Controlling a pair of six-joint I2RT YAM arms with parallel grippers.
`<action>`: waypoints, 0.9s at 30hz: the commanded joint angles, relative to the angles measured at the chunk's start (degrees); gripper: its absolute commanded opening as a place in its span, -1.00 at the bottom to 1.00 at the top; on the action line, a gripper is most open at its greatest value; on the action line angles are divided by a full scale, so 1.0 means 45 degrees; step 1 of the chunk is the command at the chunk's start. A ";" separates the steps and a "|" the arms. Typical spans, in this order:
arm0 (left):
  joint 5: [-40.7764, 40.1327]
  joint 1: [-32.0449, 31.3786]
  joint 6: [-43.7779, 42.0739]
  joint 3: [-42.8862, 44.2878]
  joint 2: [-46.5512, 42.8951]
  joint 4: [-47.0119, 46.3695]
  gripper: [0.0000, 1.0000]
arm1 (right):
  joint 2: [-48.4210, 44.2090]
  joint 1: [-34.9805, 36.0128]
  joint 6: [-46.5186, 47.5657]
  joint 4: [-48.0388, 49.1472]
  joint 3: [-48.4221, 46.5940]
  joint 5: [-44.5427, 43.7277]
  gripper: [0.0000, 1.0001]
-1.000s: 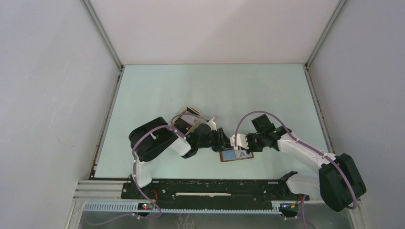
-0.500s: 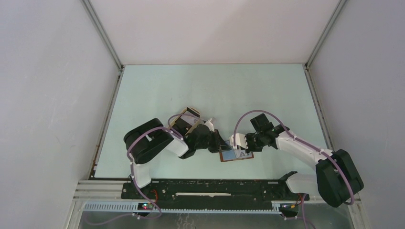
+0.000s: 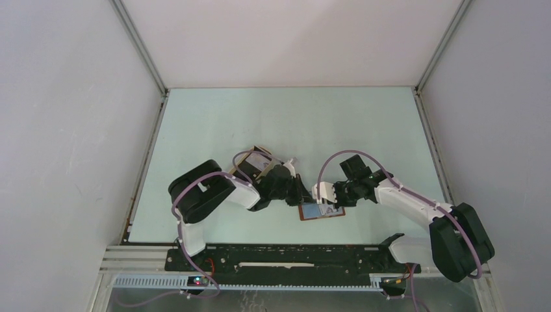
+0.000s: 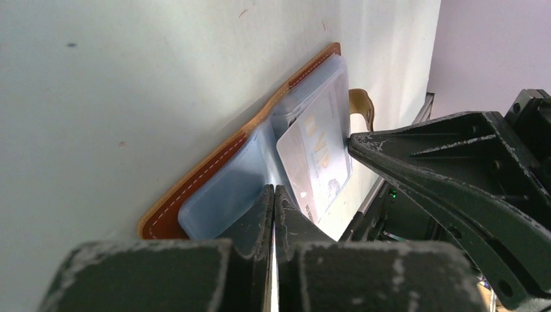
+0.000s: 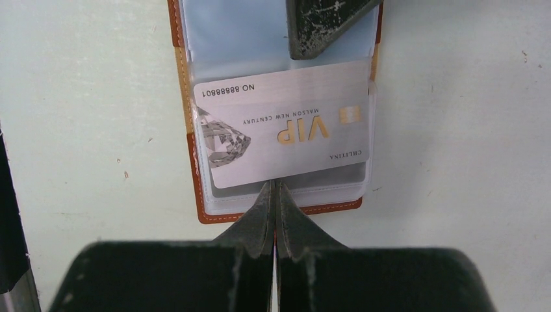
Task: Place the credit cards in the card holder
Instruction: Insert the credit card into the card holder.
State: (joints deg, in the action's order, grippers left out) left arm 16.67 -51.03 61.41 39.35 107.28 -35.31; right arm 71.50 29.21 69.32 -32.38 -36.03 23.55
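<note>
card holder (image 5: 234,32): brown, open, clear sleeves; silver VIP card (image 5: 286,130) askew | left tool (image 4: 273,195), right tool (image 5: 274,192): pressed together

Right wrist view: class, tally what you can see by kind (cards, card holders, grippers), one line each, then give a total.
credit card: 1
card holder: 1
grippers: 2, the right gripper at the bottom and the left gripper at the top
Total: 4
</note>
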 commanded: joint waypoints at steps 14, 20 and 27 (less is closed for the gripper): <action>-0.0520 -0.0089 -0.1306 0.1884 0.0554 0.2982 -0.97 | -0.0734 -0.0296 0.0042 -0.0460 -0.0410 0.0093 -0.88; -0.0454 -0.0090 -0.1360 0.1982 0.0591 0.3102 -0.98 | -0.0989 -0.1371 0.0738 -0.1217 -0.0454 0.0177 -0.96; -0.0466 -0.0198 -0.1381 0.2068 0.0467 0.3196 -0.99 | 0.0215 -0.1457 0.0644 -0.1454 -0.0669 0.0078 -1.00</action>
State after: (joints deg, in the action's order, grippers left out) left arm 16.71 -51.40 57.87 46.76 108.62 -24.73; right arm 70.22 22.85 71.40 -37.39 -36.95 23.29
